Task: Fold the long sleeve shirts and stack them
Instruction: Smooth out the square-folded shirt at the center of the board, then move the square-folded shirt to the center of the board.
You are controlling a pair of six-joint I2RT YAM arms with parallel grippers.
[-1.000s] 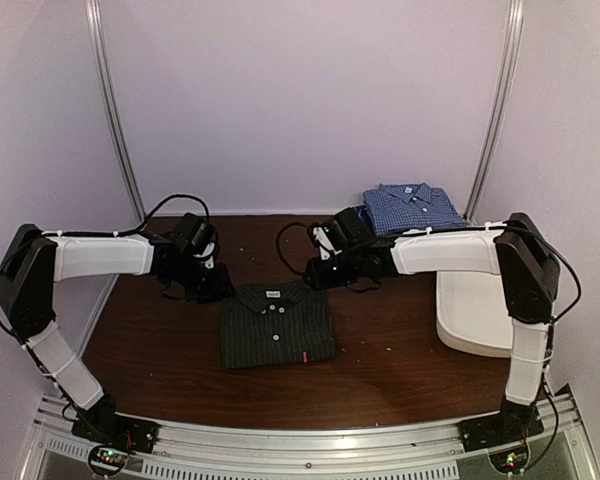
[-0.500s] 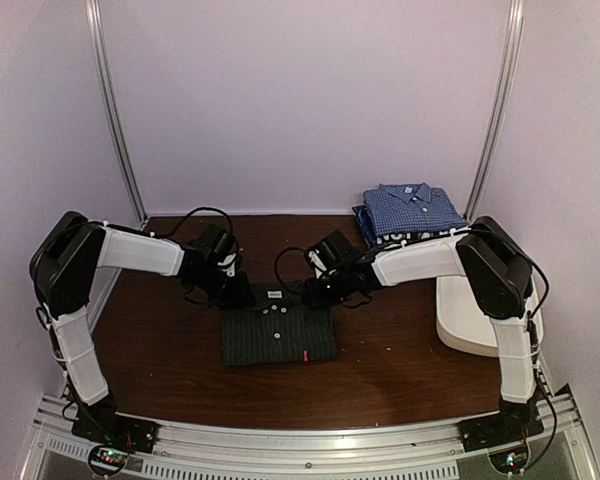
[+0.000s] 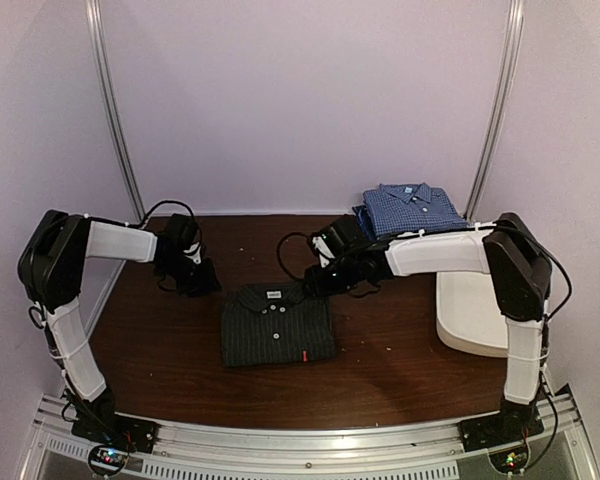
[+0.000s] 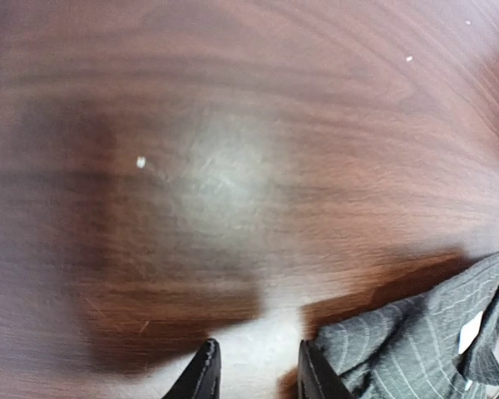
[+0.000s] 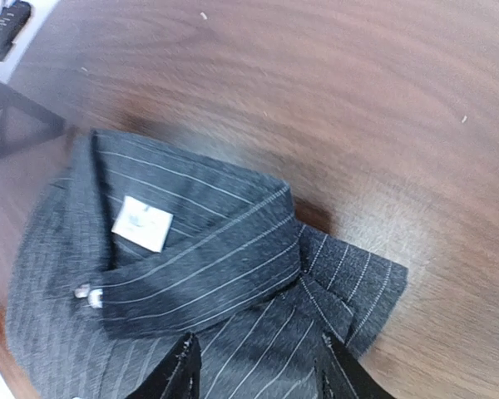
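Half a second ago both arms were bent in over the collar of the dark charcoal pinstriped button-up shirt (image 3: 277,325); now both have drawn back from it, the left further out towards its own side and the right just off the collar's far right corner. The left claw (image 4: 256,376) stands partly open over bare wood with nothing between its fingers, the shirt's edge just beside it. The right claw (image 5: 258,374) has widened and hangs above the shirt's collar and shoulder, fingers spread with the cloth lying flat below them rather than pinched, so it appears to hold nothing. The charcoal shirt lies as a neat rectangle in the middle of the brown wooden surface (image 3: 380,370), collar to the far side, buttons up. The folded blue checked shirt (image 3: 412,207) sits at the far right corner, well apart, with the white oblong plastic tub (image 3: 475,310) nearer on that side. The release suggests the fold is finished and tidied; carrying the shirt over onto the blue one looks like what remains.
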